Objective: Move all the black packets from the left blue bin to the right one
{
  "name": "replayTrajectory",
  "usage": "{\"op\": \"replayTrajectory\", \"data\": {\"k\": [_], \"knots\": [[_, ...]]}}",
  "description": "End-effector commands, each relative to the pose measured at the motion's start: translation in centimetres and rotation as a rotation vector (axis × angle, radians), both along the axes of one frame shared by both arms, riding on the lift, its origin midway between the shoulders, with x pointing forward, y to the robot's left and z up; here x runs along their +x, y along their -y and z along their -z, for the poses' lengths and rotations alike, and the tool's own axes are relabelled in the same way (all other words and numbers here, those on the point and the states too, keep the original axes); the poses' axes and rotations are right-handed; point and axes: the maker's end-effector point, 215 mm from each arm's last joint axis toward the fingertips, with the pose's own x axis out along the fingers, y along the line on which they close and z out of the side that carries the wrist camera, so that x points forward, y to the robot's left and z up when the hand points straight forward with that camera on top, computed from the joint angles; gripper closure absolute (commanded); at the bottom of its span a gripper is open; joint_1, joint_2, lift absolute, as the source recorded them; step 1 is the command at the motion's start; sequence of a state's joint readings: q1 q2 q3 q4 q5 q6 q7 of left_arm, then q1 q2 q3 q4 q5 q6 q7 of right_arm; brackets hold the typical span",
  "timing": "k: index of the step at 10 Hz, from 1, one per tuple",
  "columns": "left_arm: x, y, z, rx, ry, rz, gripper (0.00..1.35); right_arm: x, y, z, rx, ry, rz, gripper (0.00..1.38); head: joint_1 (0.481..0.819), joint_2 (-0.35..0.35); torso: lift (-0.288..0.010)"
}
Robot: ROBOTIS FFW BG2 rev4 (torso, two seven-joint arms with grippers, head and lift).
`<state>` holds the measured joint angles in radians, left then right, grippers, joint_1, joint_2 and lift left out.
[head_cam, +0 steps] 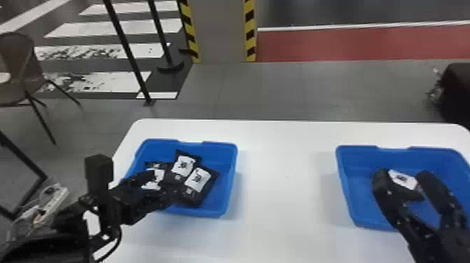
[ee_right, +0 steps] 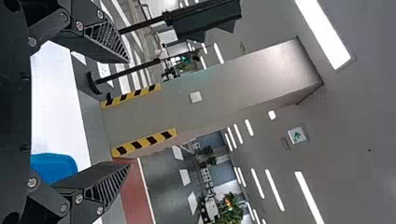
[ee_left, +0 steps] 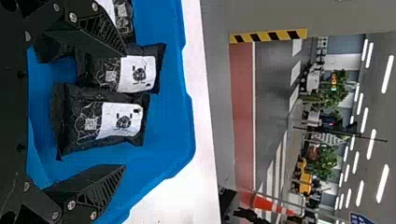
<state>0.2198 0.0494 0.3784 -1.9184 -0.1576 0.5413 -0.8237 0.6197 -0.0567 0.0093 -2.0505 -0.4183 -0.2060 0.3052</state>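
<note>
Black packets [head_cam: 198, 179] touch in the left bin [head_cam: 228, 182], so the open left gripper [ee_left: 124, 110] might grab 2 and drop 1. The right gripper [ee_right: 129, 113] is open too.

Brown chair [head_cam: 15, 75] stands left, beyond the white table [head_cam: 286, 182]

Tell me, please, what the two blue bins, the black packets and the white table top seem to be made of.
The left blue bin and right blue bin look like moulded plastic: smooth, rounded corners. The black packets seem flexible film, perhaps foil-lined, given their creases and flat ends. The table top is smooth and white, maybe laminate or painted board.
</note>
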Motion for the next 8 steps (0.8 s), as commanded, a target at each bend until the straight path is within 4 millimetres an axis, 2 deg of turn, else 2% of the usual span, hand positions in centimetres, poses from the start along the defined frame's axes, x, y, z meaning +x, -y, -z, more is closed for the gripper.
{"op": "replayTrajectory", "data": {"k": [1, 3, 5, 7, 8], "knots": [[0.9, 0.1, 1.3, 0.013, -0.065, -0.007, 0.20, -0.2, -0.5, -0.2, 0.017, 0.002, -0.012, 0.26, 0.695, 0.160, -0.110], [2.5, 2.2, 4.1, -0.011, -0.155, 0.029, 0.20, -0.2, -0.6, -0.3, 0.025, 0.004, -0.016, 0.26, 0.695, 0.162, -0.110], [3.1, 3.3, 5.7, -0.018, -0.224, 0.038, 0.20, -0.2, -0.7, -0.3, 0.032, 0.004, -0.018, 0.27, 0.695, 0.137, -0.110], [2.6, 2.5, 6.8, 0.007, -0.288, 0.007, 0.33, -0.2, -0.6, 0.0, 0.044, -0.003, -0.018, 0.27, 0.695, 0.125, -0.110], [2.4, 2.0, 7.2, 0.014, -0.316, -0.010, 0.53, -0.3, -0.6, 0.2, 0.050, -0.007, -0.020, 0.27, 0.695, 0.128, -0.110]]}}
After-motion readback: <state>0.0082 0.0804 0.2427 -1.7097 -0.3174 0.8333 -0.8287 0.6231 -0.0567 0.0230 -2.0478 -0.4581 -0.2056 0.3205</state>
